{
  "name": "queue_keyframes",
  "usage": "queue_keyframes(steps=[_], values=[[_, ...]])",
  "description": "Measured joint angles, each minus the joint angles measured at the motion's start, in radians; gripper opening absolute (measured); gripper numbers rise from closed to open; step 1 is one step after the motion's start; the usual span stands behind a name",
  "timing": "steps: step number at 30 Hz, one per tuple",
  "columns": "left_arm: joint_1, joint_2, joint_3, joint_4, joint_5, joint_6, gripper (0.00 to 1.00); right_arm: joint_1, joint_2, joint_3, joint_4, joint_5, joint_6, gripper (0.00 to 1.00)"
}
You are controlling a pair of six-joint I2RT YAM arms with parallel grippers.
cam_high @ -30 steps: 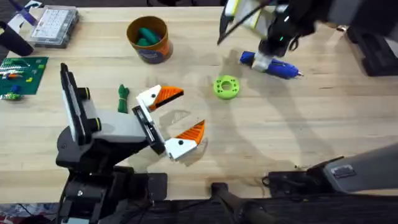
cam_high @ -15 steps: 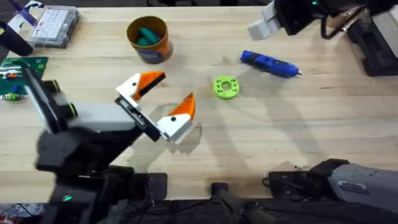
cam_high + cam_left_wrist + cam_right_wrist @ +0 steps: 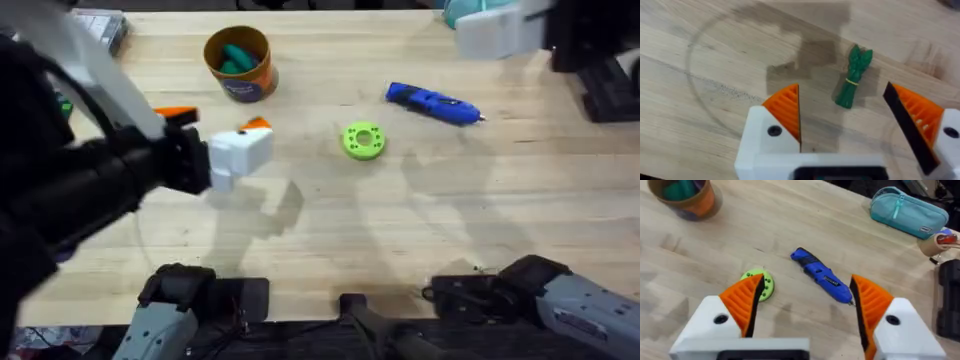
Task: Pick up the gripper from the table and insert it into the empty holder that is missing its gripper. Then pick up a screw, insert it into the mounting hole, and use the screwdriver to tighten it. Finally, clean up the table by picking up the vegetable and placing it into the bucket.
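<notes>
Green vegetable (image 3: 853, 77) not yet in the bucket (image 3: 239, 62).
Left gripper (image 3: 845, 117) hangs released above it; right gripper (image 3: 805, 305) released; screwdriver (image 3: 433, 104) lies at bucket's four o'clock.

— What lies on the table (image 3: 330, 230) apart from the work pieces?

— A bright green round disc (image 3: 363, 140) with small holes, near the middle of the light wooden boards. In the right wrist view it lies flat on the wood.

— And toward the edges?

— A clear plastic box (image 3: 108, 24) of small parts at the far left corner. At the far right edge, a teal zipped pouch (image 3: 908, 212), a roll of tan tape (image 3: 939, 243) just beside it, and a black object (image 3: 607, 87).
</notes>
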Motion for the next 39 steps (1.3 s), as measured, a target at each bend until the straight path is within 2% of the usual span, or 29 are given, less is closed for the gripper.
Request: queue_keyframes(steps=[3,7,10,17,19,21,28,33,36,39], values=[[0.019,0.074,0.08,-0.103,-0.12,0.012,0.986,0.0,-0.044,-0.021,0.004,0.0,0.017,0.996],[0.094,0.149,0.104,-0.13,-0.218,0.018,0.985,0.0,-0.079,-0.073,0.006,0.0,0.026,0.996],[0.181,0.201,0.104,-0.134,-0.233,0.021,0.985,0.0,-0.078,-0.091,0.0,0.0,0.028,0.996],[0.423,0.342,0.104,-0.111,-0.247,0.021,0.986,0.0,-0.076,-0.094,-0.005,0.0,0.028,0.995],[0.474,0.393,0.104,-0.094,-0.243,0.021,0.986,0.0,-0.076,-0.094,-0.005,0.0,0.028,0.995],[0.504,0.445,0.104,-0.077,-0.231,0.021,0.986,0.0,-0.076,-0.094,-0.005,0.0,0.028,0.995],[0.522,0.607,0.104,-0.003,-0.203,0.022,0.986,0.0,-0.076,-0.095,-0.004,0.0,0.028,0.995],[0.521,0.696,0.104,-0.02,-0.202,0.022,0.986,0.0,-0.076,-0.095,-0.004,0.0,0.028,0.995],[0.515,0.747,0.105,-0.043,-0.202,0.022,0.986,0.0,-0.069,-0.095,-0.004,0.0,0.028,0.995],[0.488,0.805,0.105,-0.047,-0.203,0.037,0.986,0.0,-0.053,-0.095,-0.004,0.0,0.028,0.995]])
